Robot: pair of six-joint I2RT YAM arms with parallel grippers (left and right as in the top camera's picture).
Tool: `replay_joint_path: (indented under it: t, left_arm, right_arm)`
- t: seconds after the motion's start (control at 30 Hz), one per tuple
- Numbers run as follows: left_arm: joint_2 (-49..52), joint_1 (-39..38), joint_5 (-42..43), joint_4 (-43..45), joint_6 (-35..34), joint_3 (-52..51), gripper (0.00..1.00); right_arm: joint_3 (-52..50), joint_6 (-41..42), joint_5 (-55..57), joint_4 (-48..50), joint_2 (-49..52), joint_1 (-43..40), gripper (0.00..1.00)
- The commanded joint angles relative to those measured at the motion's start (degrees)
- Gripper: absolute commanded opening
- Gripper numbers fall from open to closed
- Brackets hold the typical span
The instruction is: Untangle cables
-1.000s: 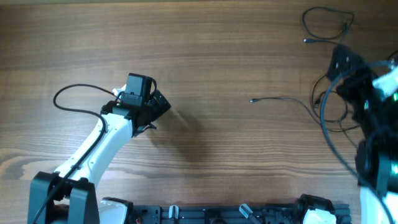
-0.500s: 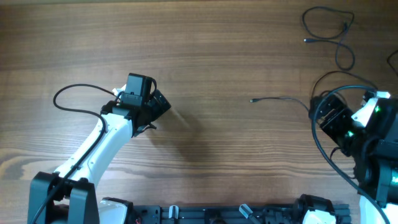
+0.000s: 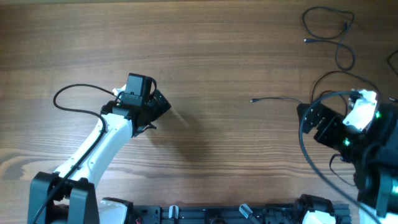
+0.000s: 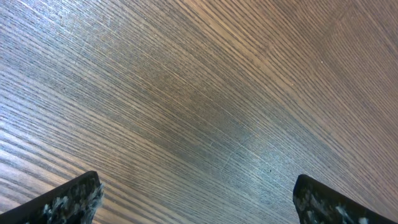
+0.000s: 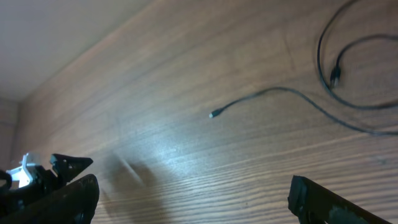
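Observation:
One thin black cable (image 3: 283,98) lies on the wooden table with its plug end (image 3: 252,100) pointing left; its right part runs under my right arm. It also shows in the right wrist view (image 5: 267,93). A second thin cable (image 3: 339,50) lies looped at the far right corner, and none of it shows in the right wrist view (image 5: 323,68). My right gripper (image 3: 311,121) is open and empty, just right of the first cable's end, and its fingers frame that end (image 5: 193,199). My left gripper (image 3: 163,104) is open and empty over bare wood (image 4: 196,205), far left of both cables.
The thick black arm cable (image 3: 68,93) loops left of the left arm. Another thick arm cable (image 3: 336,76) arcs over the right arm. The left gripper shows at the left edge of the right wrist view (image 5: 37,177). The arm bases stand along the front edge.
My right arm has drawn back from the far right corner toward the front and turned left, uncovering the looped cable. The left arm has not moved.

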Motion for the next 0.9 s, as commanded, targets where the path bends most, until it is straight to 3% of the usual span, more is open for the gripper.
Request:
replay_joint_path:
  t: [0.0,0.2,0.33,0.5,0.63,0.87]
  left_arm:
    - [-0.4,0.4,-0.5,0.0,0.7,-0.1,1.00]
    - [-0.4,0.4,-0.5,0.0,0.7,-0.1,1.00]
    - [-0.4,0.4,-0.5,0.0,0.7,-0.1,1.00]
    - [-0.4,0.4,-0.5,0.0,0.7,-0.1,1.00]
    - [-0.4,0.4,-0.5,0.0,0.7,-0.1,1.00]
    - [-0.4,0.4,-0.5,0.0,0.7,-0.1,1.00]
  right_arm:
    - [0.1,-2.2,0.2,0.3,-6.9,0.1,1.00]
    - [0.1,-8.6,0.4,-0.3,-22.4,0.1,1.00]
    - [-2.2,-9.7,0.1,2.6,-25.7,0.1,1.00]
    - [-18.1,-9.1,-0.1,24.7,-33.0,6.8,1.00]
    - [-36.4,-9.7,1.6,48.7,-38.9,7.3,1.00]
    - [-53.5,-9.7,8.6,62.8,-43.5,11.0,1.00]
